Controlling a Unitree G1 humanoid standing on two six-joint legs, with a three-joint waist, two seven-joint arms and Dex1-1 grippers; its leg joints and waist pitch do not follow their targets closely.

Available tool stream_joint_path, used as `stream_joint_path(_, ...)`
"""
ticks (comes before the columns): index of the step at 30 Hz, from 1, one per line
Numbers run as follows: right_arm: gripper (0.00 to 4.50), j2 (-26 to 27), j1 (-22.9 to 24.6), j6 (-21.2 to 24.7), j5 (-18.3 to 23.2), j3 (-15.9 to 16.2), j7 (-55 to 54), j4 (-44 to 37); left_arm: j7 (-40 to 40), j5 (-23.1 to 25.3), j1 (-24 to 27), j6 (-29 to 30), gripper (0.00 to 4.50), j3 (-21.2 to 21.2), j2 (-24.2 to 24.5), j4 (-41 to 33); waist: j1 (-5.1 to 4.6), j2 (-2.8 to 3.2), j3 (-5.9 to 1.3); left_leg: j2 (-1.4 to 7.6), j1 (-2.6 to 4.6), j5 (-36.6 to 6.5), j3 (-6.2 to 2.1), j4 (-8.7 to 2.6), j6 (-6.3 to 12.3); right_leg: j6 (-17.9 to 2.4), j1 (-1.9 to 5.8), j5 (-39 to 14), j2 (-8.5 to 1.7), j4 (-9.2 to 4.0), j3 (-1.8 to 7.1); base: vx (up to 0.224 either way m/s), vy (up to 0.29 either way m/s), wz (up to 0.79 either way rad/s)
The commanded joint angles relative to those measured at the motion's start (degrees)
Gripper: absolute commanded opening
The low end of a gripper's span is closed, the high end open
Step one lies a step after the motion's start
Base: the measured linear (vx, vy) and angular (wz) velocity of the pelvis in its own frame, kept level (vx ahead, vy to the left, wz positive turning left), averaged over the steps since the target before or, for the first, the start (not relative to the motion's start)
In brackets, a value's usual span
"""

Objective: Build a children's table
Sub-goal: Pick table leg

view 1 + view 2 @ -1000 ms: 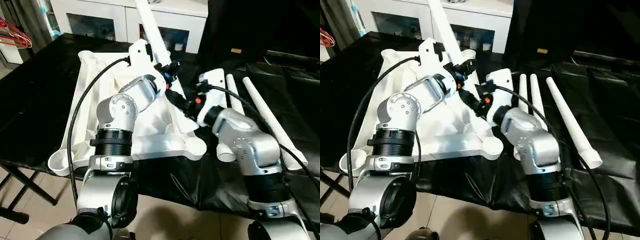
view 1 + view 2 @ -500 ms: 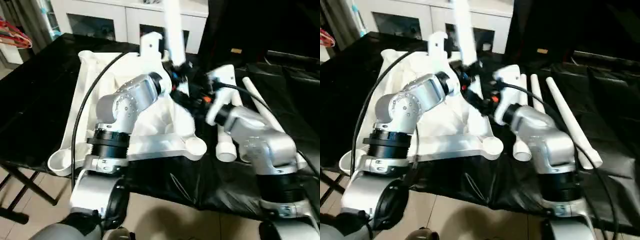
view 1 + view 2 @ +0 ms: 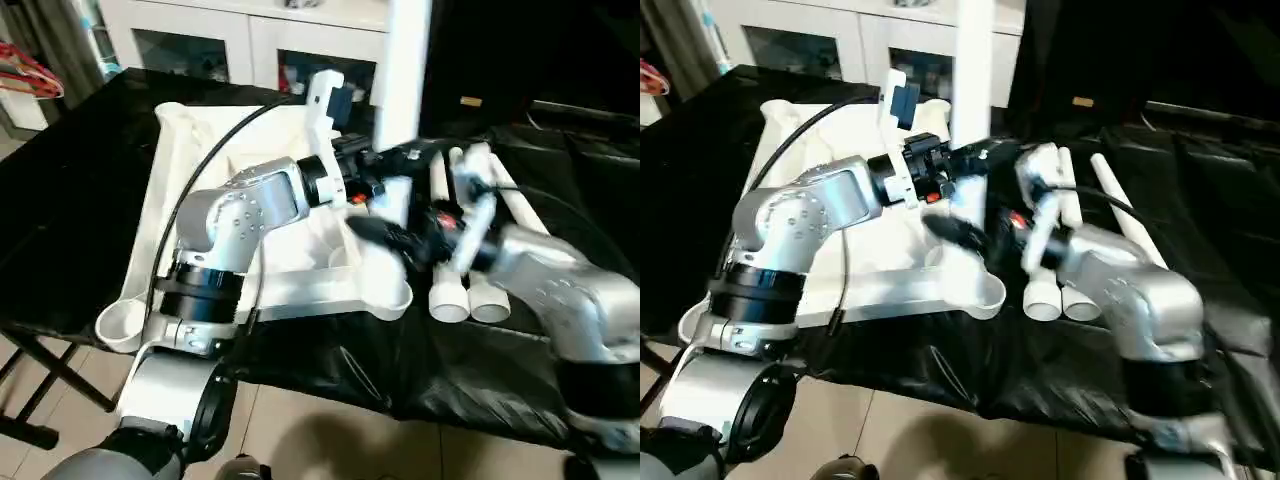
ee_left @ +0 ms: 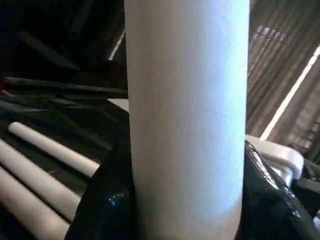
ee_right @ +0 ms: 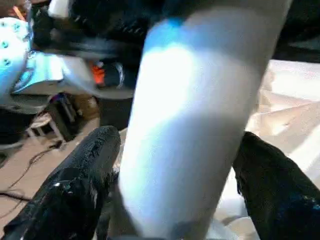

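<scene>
The white tabletop [image 3: 190,170] lies upside down on the black-covered bench, its round corner sockets [image 3: 390,294] facing up. One white leg [image 3: 400,90] stands nearly upright over the tabletop's right edge. My left gripper [image 3: 376,186] is shut on it, and the tube [image 4: 185,115] sits between the black fingers [image 4: 107,200]. Just below, my right gripper [image 3: 392,234] is shut on the same leg [image 5: 190,125], one finger [image 5: 80,190] on each side. Three more legs [image 3: 449,298] lie side by side right of the tabletop, partly behind my right forearm.
A white cabinet with glass-fronted doors [image 3: 240,30] stands behind the bench. Red hangers [image 3: 25,75] show at the far left. The bench's black cloth [image 3: 60,200] reaches the front edge, with tiled floor and a folding stand [image 3: 40,380] below.
The held leg has swung from leaning back-left to nearly upright and shifted right. Both grippers moved right with it, and my right forearm has moved to the right.
</scene>
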Motion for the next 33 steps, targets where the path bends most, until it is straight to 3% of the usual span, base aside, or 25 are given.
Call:
stream_joint_path(1, 3.62, -0.90, 0.29, 0.84, 0.64, 0.08, 0.87, -1.29, -0.90, -0.82, -0.49, 0.32, 1.90, -0.21, -0.08, -0.88, 0.30, 0.06, -4.65, 4.13, 1.09, -3.70, -2.25, -3.38, 2.65, -12.66, 3.87, -2.98, -6.12, -4.21, 3.61, 0.000, 0.000, 0.00)
stream_joint_path(11, 2.68, -2.43, 1.40, 2.25, 1.20, 1.51, 2.01, -1.81, -4.02, -3.13, 0.15, 1.26, 1.90, 0.57, 0.72, -1.96, 0.31, -0.05, -4.75, 4.09, 1.01, -2.81, -2.25, -3.29, 2.85, -12.31, 3.73, -2.96, -6.05, -4.07, 3.58, 0.000, 0.000, 0.00)
stream_joint_path(20, 2.10, 0.95, 0.72, 1.03, 0.17, 2.05, -1.45, -0.78, -3.48, -3.12, 0.66, 0.83, 1.89, 0.64, 0.57, -2.42, 0.22, -0.04, -4.73, 4.17, 1.04, -2.88, -2.30, -3.40, 2.23, -12.13, 3.58, -3.84, -6.10, -4.07, 3.54, 0.000, 0.000, 0.00)
stream_joint_path(21, 2.05, 2.51, 0.19, -0.50, -1.26, 2.00, -3.92, 0.44, -0.99, -2.23, 0.91, 0.81, 2.45, 1.03, 0.08, -2.45, 0.25, 0.02, -4.76, 4.17, 1.08, -2.90, -2.27, -3.37, 2.24, -12.20, 3.56, -3.51, -6.07, -4.03, 3.55, 0.000, 0.000, 0.00)
stream_joint_path(22, 2.01, 2.51, 0.19, -0.50, -1.26, 2.00, -3.92, 0.44, -0.99, -2.23, 0.91, 0.81, 2.59, 1.03, 0.08, -2.45, 0.11, 0.06, -4.71, 4.20, 1.02, -2.98, -2.30, -3.42, 1.96, -12.30, 3.49, -3.44, -6.11, -4.02, 3.54, 0.000, 0.000, 0.00)
stream_joint_path(26, 1.91, 4.44, -0.69, -2.36, -2.53, 1.51, -7.22, 1.99, 5.00, 1.45, 1.07, -1.64, 2.79, 1.09, -1.06, -1.88, 0.05, 0.12, -4.71, 4.21, 1.04, -3.11, -2.33, -3.43, 1.50, -12.11, 3.54, -3.32, -6.04, -4.13, 3.60, 0.000, 0.000, 0.00)
stream_joint_path(29, 1.89, 5.54, -1.30, -3.26, -3.09, 1.23, -9.23, 2.49, 12.26, 5.24, 0.29, -3.82, 3.07, 1.89, -2.40, 0.03, 0.13, 0.03, -4.77, 4.22, 1.11, -3.15, -2.34, -3.41, 1.43, -11.51, 3.65, -3.30, -6.06, -4.16, 3.62, 0.000, 0.000, 0.00)
stream_joint_path(30, 1.89, 6.03, -1.79, -4.38, -4.71, 1.77, -10.72, 3.02, 18.84, 7.77, -0.61, -4.71, 3.18, 3.11, -3.31, 1.97, 0.15, 0.05, -4.78, 4.24, 1.06, -2.96, -2.38, -3.43, 1.43, -11.50, 3.70, -2.92, -6.04, -4.02, 3.62, 0.000, 0.000, 0.00)
stream_joint_path(33, 1.89, 6.98, -2.52, -5.89, -6.85, 2.47, -12.52, 4.11, 25.04, 10.73, -1.07, -6.07, 3.39, 3.53, -4.09, 2.84, 0.02, 0.00, -4.78, 4.13, 0.92, -2.89, -2.43, -3.38, 1.57, -11.21, 3.74, -2.46, -6.02, -4.13, 3.62, 0.000, 0.000, 0.00)
